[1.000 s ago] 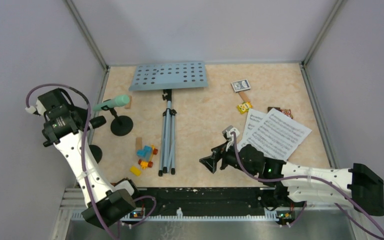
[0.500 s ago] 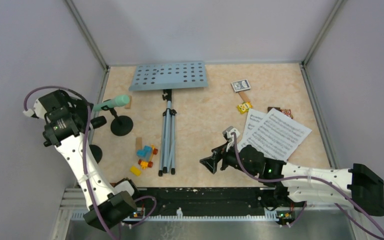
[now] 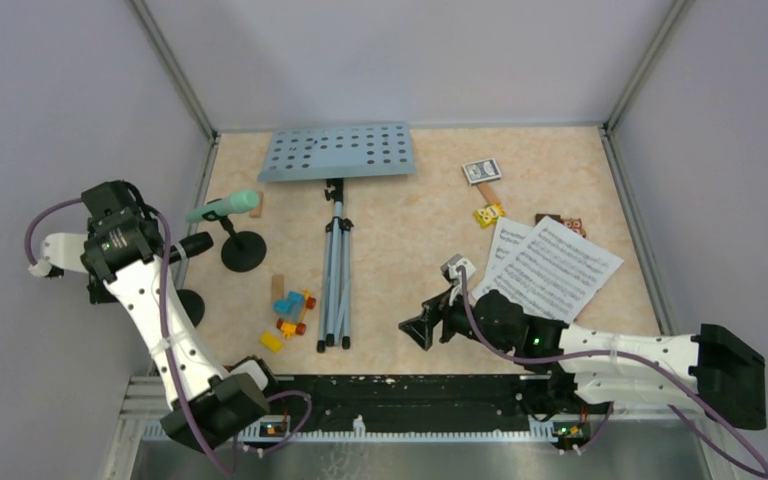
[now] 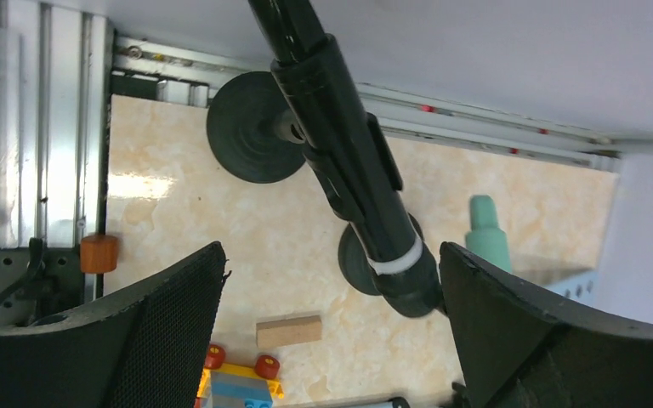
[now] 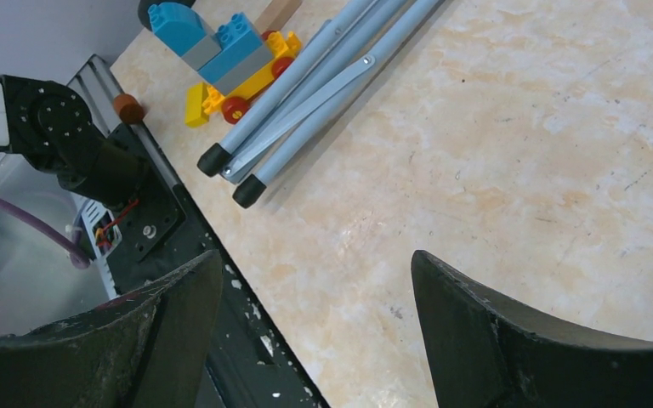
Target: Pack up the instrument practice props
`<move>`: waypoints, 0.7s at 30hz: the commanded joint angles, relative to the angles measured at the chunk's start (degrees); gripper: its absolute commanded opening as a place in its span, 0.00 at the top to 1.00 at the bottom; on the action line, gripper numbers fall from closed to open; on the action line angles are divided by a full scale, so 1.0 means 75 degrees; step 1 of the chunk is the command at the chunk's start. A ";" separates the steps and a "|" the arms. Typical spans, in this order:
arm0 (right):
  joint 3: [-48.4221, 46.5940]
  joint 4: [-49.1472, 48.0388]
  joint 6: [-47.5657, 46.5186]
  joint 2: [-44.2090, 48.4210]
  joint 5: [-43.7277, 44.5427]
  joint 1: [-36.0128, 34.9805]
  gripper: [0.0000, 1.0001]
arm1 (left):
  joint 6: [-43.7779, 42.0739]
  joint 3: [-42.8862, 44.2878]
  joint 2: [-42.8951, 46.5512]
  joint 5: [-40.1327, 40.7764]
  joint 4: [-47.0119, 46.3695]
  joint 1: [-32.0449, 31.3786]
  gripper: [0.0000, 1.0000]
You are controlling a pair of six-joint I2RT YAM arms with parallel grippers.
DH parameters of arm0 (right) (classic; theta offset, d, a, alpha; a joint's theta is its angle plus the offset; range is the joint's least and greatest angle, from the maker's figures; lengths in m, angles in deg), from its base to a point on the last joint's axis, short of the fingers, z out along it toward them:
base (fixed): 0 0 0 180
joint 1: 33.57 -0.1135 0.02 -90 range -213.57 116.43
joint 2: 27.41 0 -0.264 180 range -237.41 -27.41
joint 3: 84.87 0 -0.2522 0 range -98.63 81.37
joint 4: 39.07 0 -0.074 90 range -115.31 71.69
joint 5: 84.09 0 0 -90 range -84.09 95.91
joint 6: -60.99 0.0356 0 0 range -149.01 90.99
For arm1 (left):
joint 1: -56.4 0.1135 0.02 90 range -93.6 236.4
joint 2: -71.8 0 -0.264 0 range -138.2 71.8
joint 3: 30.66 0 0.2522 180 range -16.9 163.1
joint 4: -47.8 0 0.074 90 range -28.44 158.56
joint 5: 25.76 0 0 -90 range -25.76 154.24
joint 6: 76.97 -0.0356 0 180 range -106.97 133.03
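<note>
Centrally, glossy cylindrical black microphone (image 4: 349, 170).

Top external cam sits high above and behind the arm bases, looks down and fwd, and takes in the whole table (image 3: 410, 240) from far. Left wrist cam looks out between the fingers of the left gripper (image 4: 332, 255), very near the black microphone (image 4: 349, 170) at the table's left edge. Right wrist cam is low over the table and faces back twd the near-left corner, close to the feet of the tripod pole (image 5: 298, 102). All 3 views share the toy bricks (image 5: 221, 51); top and right wrist also share the pole feet.
</note>
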 commanded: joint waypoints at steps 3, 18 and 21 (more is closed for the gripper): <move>-0.0157 -0.0014 0.0000 -0.0191 -0.0185 -0.0047 0.20 | 0.1349 -0.0249 -0.0635 0.0628 0.0324 0.0032 0.02; -0.0107 -0.0016 -0.0145 -0.0436 -0.0217 -0.0047 0.20 | 0.1823 -0.0421 -0.1843 0.0903 -0.0377 0.0031 0.01; -0.0087 -0.0013 -0.0154 -0.0440 -0.0234 -0.0048 0.20 | 0.1835 -0.0337 -0.2096 0.1022 -0.0479 0.0032 0.01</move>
